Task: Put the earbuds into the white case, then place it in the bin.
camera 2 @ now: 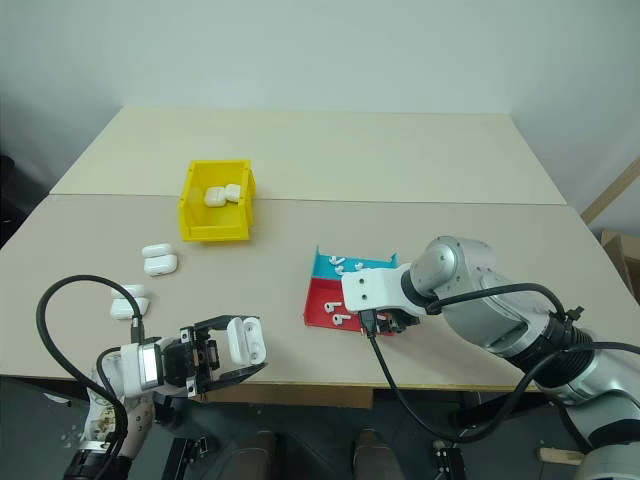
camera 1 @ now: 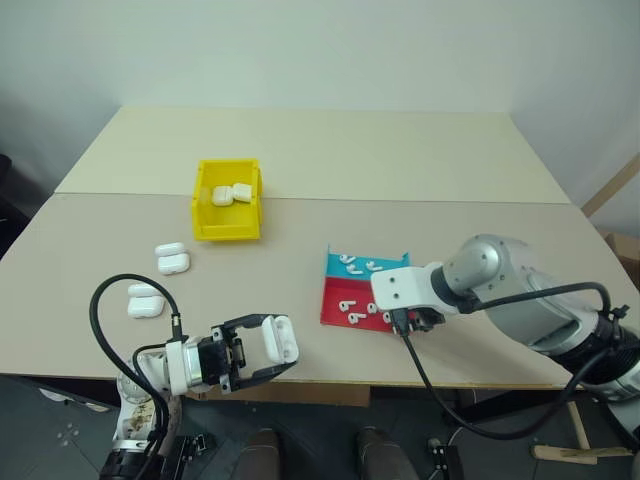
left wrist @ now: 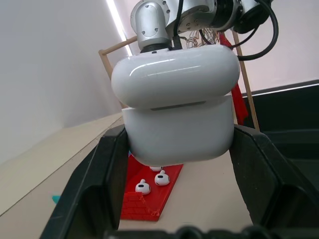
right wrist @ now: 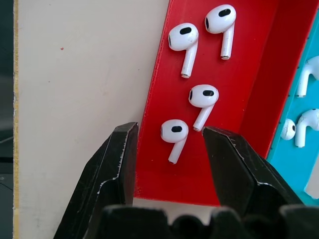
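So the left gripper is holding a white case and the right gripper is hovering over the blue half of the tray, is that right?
Not quite. The left gripper does hold a white case, but the right gripper hovers over the red half of the tray, its fingers open around an earbud. The right wrist view shows it.

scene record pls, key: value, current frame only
left gripper: shut on a white case, lid open
right gripper: open, over the red half of the tray, straddling one earbud
earbuds: four in red half, more in blue half
bin: yellow, two cases inside
table: two more cases left of the bin's front
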{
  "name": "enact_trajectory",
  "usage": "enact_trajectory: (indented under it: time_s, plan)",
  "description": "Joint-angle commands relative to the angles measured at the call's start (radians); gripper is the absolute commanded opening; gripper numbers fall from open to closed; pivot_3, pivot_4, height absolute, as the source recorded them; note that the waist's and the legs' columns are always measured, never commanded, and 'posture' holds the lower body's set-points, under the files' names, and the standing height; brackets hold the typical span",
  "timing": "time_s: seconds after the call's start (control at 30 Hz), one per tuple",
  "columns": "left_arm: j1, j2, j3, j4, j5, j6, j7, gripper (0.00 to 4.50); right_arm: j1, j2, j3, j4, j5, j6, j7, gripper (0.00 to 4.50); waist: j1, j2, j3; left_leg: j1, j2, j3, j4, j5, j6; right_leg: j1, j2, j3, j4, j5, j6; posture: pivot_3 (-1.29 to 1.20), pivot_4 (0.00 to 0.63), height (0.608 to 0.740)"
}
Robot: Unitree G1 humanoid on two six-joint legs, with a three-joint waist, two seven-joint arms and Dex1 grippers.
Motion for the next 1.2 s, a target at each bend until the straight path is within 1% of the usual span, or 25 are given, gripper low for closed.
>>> enact_trajectory:
  time_s: [0.03,0.2,0.23,0.47,0.9,1.2]
  plan:
    - [-0.001,0.003,-0.001,-0.031,-0.011,-0.024,0.009,2.77,-0.025,0.007,0.001,0.011,-0.039,-0.016,0.017,2.50,0.000,0.000,0.000,0.000,0.000,0.000,0.000,0.000,0.000,0.000,0.000,0.000,0.000,0.000,0.000,0.00,0.150,0.740]
    - [-0.004,0.003,-0.001,-0.030,0.004,-0.027,0.024,2.77,-0.028,0.031,0.006,0.040,-0.059,-0.031,0.037,2.50,0.000,0.000,0.000,0.000,0.000,0.000,0.000,0.000,0.000,0.000,0.000,0.000,0.000,0.000,0.000,0.00,0.150,0.740]
    - [-0.003,0.006,0.000,-0.031,0.009,-0.027,0.027,2.77,-0.027,0.036,0.008,0.046,-0.066,-0.035,0.035,2.12,-0.001,0.000,0.000,0.000,0.000,0.000,0.000,0.000,0.000,0.000,0.000,-0.001,0.000,0.000,0.000,0.00,0.150,0.740]
    - [0.001,0.014,-0.002,-0.045,0.009,-0.021,0.041,2.77,-0.016,0.056,0.003,0.065,-0.094,-0.054,0.042,2.12,-0.002,0.000,0.000,0.000,0.000,0.000,0.000,0.000,0.000,0.000,0.000,-0.001,0.000,0.000,0.000,0.00,0.150,0.740]
    - [0.001,0.000,-0.031,-0.044,0.043,-0.050,0.074,2.77,0.005,0.074,0.020,0.129,-0.158,-0.117,0.048,2.12,-0.009,0.000,0.000,0.000,0.000,-0.001,0.000,0.000,0.000,0.000,0.000,-0.001,0.000,0.000,0.000,0.00,0.150,0.740]
    - [0.007,0.012,-0.040,-0.039,0.049,-0.068,0.089,2.77,0.006,0.099,0.003,0.128,-0.160,-0.135,0.072,2.12,-0.017,0.000,0.000,0.000,0.000,-0.001,0.000,0.000,0.000,0.000,0.000,-0.001,0.000,0.000,0.000,0.00,0.150,0.740]
